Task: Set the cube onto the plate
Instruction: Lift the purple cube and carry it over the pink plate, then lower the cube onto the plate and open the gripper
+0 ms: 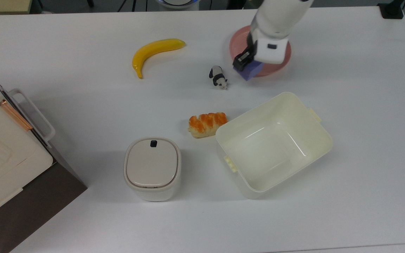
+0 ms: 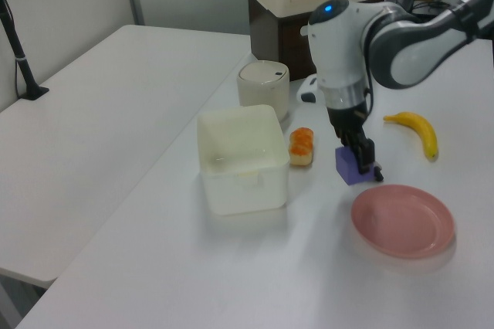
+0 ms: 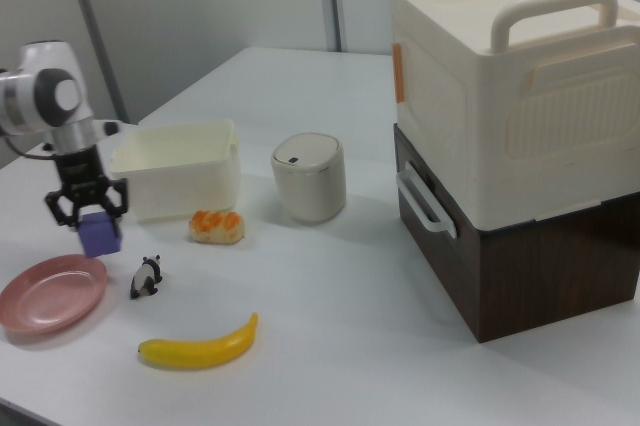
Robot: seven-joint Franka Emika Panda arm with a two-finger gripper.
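Observation:
My gripper [image 1: 249, 65] [image 2: 356, 161] [image 3: 92, 216] is shut on the purple-blue cube [image 1: 250, 72] [image 2: 351, 167] [image 3: 99, 234] and holds it in the air. In the top view the cube hangs over the near left rim of the salmon-pink plate [image 1: 280, 59]. In the right view it floats above the plate's [image 3: 45, 291] right part. The left view shows the plate [image 2: 403, 221] lying on the table below and to the right of the cube.
A panda figure [image 1: 218, 77] stands just left of the plate in the top view. A cream tub [image 1: 276, 140], a bread roll [image 1: 207, 123], a lidded bin [image 1: 152, 168] and a banana [image 1: 155, 51] lie around. A stacked box [image 3: 510, 126] stands at the table's edge.

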